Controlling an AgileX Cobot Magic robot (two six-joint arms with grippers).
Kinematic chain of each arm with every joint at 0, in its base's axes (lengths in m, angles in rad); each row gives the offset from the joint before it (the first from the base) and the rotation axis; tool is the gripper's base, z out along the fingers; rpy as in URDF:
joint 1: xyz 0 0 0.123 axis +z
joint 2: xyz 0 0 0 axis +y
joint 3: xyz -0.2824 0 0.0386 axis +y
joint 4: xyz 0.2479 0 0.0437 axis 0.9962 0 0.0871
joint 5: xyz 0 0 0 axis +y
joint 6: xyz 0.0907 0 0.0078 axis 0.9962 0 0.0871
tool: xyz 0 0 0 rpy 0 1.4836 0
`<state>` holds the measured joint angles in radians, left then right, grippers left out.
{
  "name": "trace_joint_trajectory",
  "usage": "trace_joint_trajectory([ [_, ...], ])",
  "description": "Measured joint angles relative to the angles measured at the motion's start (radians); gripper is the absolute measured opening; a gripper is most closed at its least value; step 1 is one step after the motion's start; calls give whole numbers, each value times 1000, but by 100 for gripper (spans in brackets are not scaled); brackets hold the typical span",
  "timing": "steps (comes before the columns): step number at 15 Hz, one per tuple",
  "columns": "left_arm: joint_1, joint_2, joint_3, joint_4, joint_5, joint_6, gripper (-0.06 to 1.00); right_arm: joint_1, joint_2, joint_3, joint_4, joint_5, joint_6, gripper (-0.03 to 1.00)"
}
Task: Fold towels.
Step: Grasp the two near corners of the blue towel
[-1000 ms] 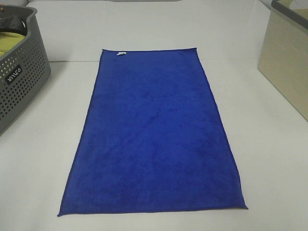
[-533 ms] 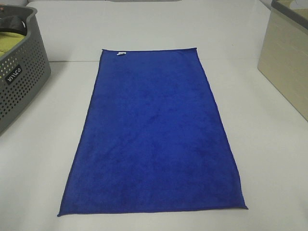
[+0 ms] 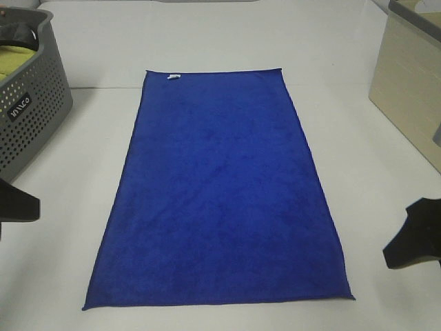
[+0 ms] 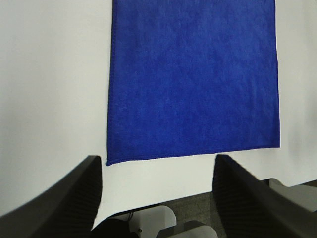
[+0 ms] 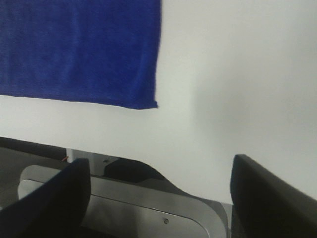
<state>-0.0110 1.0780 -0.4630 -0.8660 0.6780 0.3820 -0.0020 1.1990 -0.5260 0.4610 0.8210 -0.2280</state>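
Exterior high view: the white table [image 3: 220,41] carries the blue towel [image 3: 220,200], spread flat lengthwise. The left gripper [image 4: 156,163] hovers off the towel's near left corner and the right gripper [image 5: 161,166] off its near right corner, both with jaws apart and empty. Plush and limp (probably light, sagging once lifted), the towel seems best pinched at those stitched corners. Its white tag [image 3: 173,76] marks the far edge.

Spread flat and unfolded on the white table [image 3: 62,227]: long royal-blue plush towel [image 3: 220,200], short end nearest the table's front edge, what looks like a small white tag [image 3: 173,76] at its far left corner.
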Motion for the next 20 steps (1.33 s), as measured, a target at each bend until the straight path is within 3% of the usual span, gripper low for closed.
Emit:
trace_joint_trajectory([
  [1,0,103,0,-96,-11,118,62,0,64,-48,77,2,-63,76],
  [5,0,381,-1,-306,-30,386,62,0,253,-126,130,-3,-120,75],
  [13,0,578,-3,-452,-100,554,62,0,487,-128,159,-126,-164,75],
  [20,-70,722,-99,-459,-105,565,62,0,602,-130,362,-132,-350,75],
])
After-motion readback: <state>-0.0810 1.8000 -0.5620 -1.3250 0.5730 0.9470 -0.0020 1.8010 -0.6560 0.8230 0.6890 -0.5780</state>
